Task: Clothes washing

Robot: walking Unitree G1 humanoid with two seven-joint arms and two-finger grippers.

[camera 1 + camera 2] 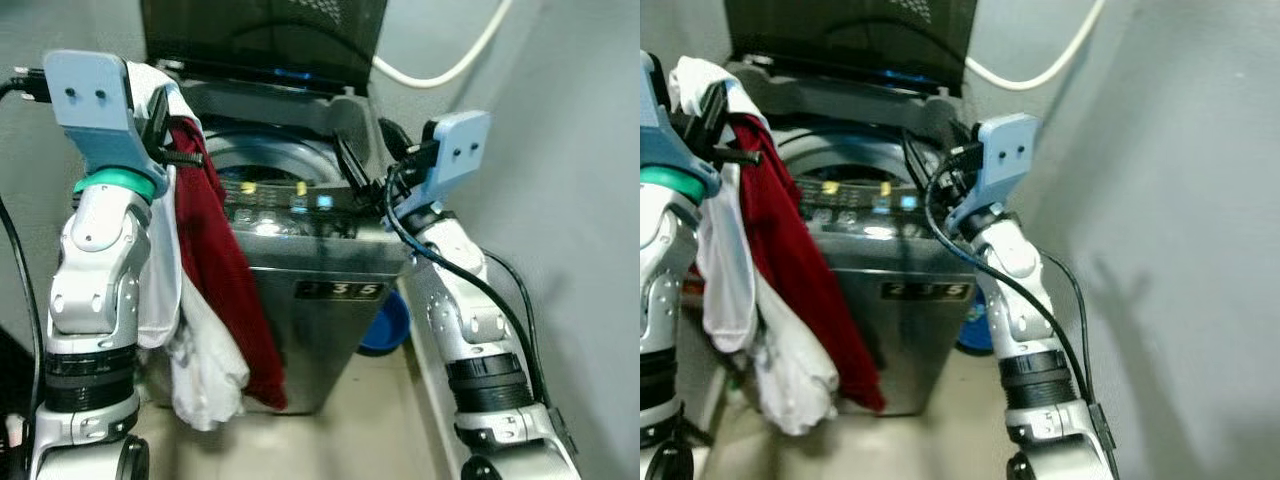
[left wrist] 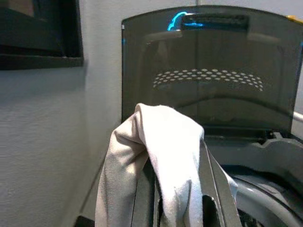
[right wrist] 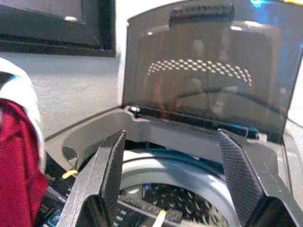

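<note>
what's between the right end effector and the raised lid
The washing machine's open drum lies below the stretch between the right end effector and the lid, per the right wrist view.

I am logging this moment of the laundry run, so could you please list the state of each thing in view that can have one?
Washing machine lid: raised, standing open.
Washing machine drum: exposed, no clothes seen inside.
Control panel: lit.
Left gripper: shut on white garment, raised beside the machine.
White garment: draped over the gripper, hanging down.
Red garment: hanging from the left gripper.
Right gripper: open, empty, in front of the drum.
</note>
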